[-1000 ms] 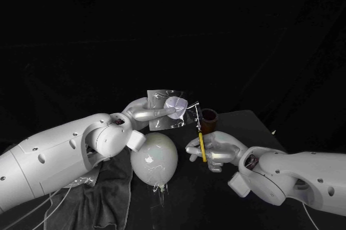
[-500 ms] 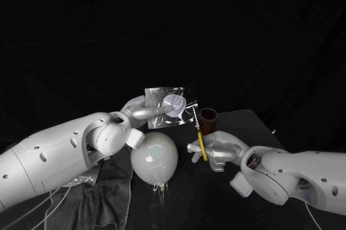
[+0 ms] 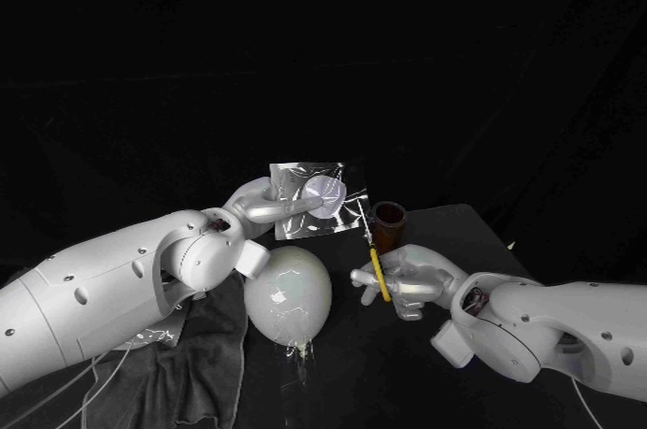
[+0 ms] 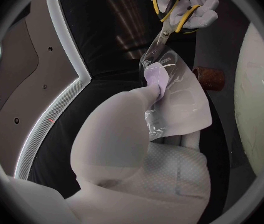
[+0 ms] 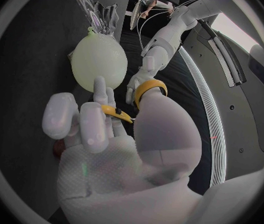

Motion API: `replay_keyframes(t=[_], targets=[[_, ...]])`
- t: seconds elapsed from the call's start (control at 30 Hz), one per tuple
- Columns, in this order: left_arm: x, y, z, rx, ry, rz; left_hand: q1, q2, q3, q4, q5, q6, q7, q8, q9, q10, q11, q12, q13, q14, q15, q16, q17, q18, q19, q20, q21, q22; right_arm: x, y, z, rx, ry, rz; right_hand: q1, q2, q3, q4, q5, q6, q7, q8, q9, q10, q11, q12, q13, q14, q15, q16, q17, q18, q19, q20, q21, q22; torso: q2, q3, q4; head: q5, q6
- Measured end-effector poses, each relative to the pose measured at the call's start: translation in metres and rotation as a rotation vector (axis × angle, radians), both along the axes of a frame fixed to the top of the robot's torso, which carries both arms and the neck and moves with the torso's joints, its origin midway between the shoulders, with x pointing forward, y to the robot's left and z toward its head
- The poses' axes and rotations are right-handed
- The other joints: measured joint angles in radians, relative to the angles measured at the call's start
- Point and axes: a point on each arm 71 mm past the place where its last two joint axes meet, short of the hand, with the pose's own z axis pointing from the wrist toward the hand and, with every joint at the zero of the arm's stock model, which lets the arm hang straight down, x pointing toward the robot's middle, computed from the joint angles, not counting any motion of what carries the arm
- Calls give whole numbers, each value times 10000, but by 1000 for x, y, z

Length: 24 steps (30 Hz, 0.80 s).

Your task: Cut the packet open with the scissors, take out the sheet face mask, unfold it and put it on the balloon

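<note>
One clear packet (image 3: pixel 313 200), centre frame, is pinched and held up in my left hand (image 3: pixel 260 205); its lilac print is too small to read. My right hand (image 3: pixel 411 279) grips one pair of yellow-handled scissors (image 3: pixel 376 265), blades at the packet's right edge. One pale balloon (image 3: pixel 287 296) lies below it.

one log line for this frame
step: cut packet | left hand: holds packet | right hand: holds scissors, tips at packet edge | balloon: bare

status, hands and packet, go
Left robot hand holds packet up. Right robot hand grips scissors, blades at packet's edge. Balloon below, brown cup near the blades, nothing blocking.
</note>
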Motion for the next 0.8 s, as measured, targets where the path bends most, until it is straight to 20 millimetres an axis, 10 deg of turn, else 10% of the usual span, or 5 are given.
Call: replay_keyframes(t=[0.8], targets=[[-2, -1, 2, 90, -309, -62, -34, -35, 41, -41, 23, -4, -4, 37, 0, -3, 4, 0, 0, 2, 2, 0, 7, -16, 0, 0, 0, -10, 1, 0, 0, 77, 1, -88, 309, 704, -486, -38, 0, 434, -181, -2, -175, 127, -63, -82, -156, 143, -130, 163, 169, -76, 182, -109, 316, 9, 2, -5, 1, -21, 32]])
